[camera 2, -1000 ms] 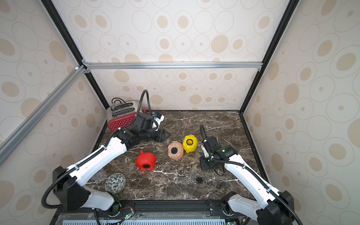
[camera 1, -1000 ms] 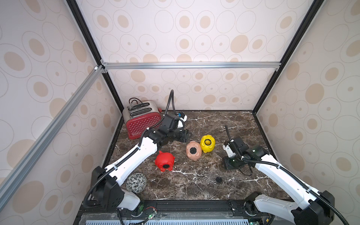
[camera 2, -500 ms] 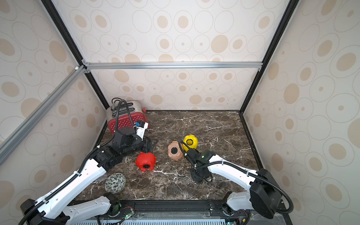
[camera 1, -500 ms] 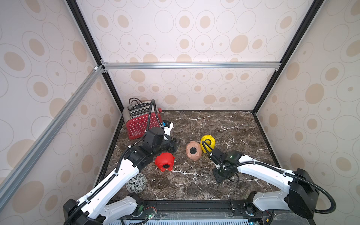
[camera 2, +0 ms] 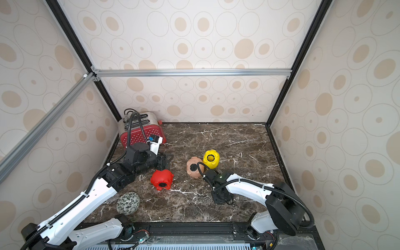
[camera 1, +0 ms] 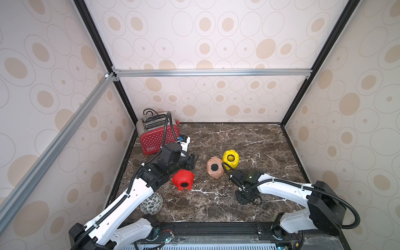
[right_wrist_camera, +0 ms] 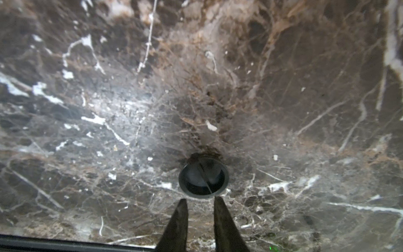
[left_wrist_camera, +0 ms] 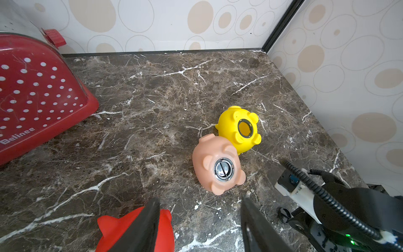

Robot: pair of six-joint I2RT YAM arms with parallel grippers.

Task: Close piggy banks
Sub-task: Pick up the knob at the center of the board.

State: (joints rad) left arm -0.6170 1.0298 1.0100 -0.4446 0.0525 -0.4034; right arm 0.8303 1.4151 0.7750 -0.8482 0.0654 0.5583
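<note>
- The dark brown marble desk [camera 1: 249,138] carries everything.
- The red polka-dot metal toaster [camera 1: 151,138] stands in the corner at 10 o'clock.
- The black-and-white patterned ball [camera 1: 151,203] lies at 8 o'clock, partly under the left arm.
- The red plastic piggy bank [camera 1: 183,179] lies left of the middle, and a dark stopper seems to sit in its belly hole.
- The peach-pink plastic piggy bank [left_wrist_camera: 218,165] lies in the middle, with a silver-and-black stopper in its belly hole.
- The yellow plastic piggy bank [left_wrist_camera: 238,128] touches the peach one at its 1 o'clock. Its belly hole is open, so I judge that it is the one left to close.
- The left gripper [left_wrist_camera: 200,199] hovers beside the red pig, with its fingers wide apart and holding nothing.
- The right gripper [right_wrist_camera: 200,201] points down at the desk, at 5 o'clock from the yellow pig. It is the nearer one. Its fingers stand a narrow gap apart with nothing between them.
- The small round black stopper [right_wrist_camera: 204,177] lies flat just ahead of these fingertips. Its thin ridge runs nearly along the fingers, so they could pinch it after a short advance.
</note>
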